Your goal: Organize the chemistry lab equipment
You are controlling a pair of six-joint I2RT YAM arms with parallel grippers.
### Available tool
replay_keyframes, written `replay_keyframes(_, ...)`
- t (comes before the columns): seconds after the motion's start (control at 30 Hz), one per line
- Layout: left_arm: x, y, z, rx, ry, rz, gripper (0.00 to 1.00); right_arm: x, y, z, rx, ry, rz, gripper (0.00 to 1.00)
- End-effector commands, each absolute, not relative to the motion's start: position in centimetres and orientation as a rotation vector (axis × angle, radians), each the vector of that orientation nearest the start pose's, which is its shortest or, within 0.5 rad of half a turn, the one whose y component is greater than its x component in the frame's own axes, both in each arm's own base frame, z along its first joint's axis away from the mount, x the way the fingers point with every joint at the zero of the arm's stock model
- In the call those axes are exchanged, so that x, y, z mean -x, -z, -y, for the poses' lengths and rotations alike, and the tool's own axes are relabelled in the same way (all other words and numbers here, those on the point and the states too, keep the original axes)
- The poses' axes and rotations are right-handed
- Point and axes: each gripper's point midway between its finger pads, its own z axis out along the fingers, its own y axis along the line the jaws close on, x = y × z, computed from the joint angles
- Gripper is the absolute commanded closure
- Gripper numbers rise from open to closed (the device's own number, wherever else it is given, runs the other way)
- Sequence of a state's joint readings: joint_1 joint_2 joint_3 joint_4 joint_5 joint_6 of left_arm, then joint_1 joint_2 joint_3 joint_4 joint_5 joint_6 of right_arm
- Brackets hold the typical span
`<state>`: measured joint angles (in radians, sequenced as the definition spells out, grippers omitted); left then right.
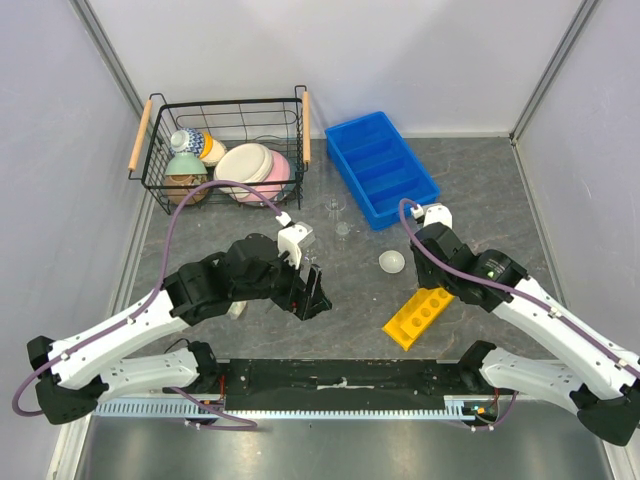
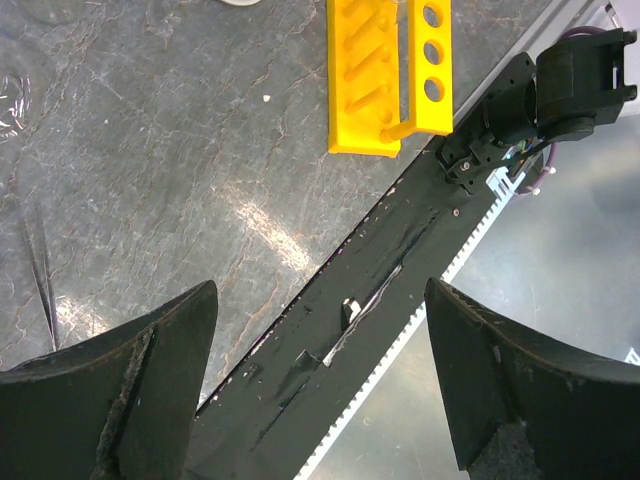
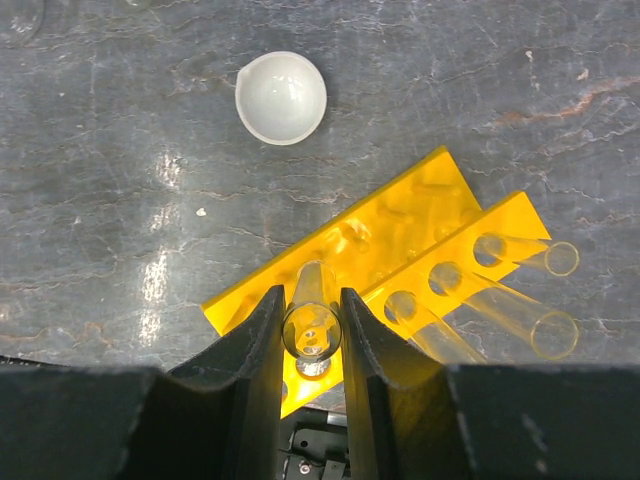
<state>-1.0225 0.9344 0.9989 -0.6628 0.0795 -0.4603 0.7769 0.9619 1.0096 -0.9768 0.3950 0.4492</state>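
The yellow rack [image 1: 418, 316] stands upright on the stone table, right of centre. My right gripper [image 3: 312, 335] is shut on a clear test tube [image 3: 314, 290], which points into a hole at the rack's [image 3: 400, 250] near end. Three more tubes [image 3: 525, 322] stand in other holes of the rack. The white domed dish [image 3: 281, 97] sits beyond it, also in the top view [image 1: 391, 262]. Small glass vessels [image 1: 338, 218] stand near the table's middle. My left gripper [image 2: 320, 390] is open with nothing between its fingers, over the table, left of the rack [image 2: 390, 70].
A blue tray [image 1: 380, 165] sits at the back right. A wire basket [image 1: 225, 110] at the back left holds ceramic bowls and cups. A black rail [image 1: 340, 375] runs along the near edge. A thin glass tube [image 2: 40, 270] lies by my left fingers.
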Motion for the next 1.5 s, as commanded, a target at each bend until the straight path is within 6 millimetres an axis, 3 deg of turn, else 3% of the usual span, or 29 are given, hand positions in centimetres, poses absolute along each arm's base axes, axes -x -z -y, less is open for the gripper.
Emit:
replay_keyframes(0.0, -12.6, -23.5, 26.5, -0.665, 0.905, -2.201, 0.11, -20.1, -18.3, -11.1, 0.165, 0.021, -2.383, 0.81)
replay_keyframes(0.4, -12.5, -23.9, 26.5, -0.676, 0.913, -2.183, 0.11, -20.8, -17.2, -11.7, 0.069, 0.034, -2.407, 0.82)
replay_keyframes(1.0, -12.4, -23.7, 26.4, -0.686, 0.915, -2.182, 0.11, -19.8, -15.7, -12.5, 0.023, -0.029, -2.439, 0.82)
replay_keyframes(1.47, -12.2, -23.5, 26.5, -0.691, 0.924, -2.184, 0.11, -19.1, -12.0, -12.4, -0.154, -0.036, -2.457, 0.83)
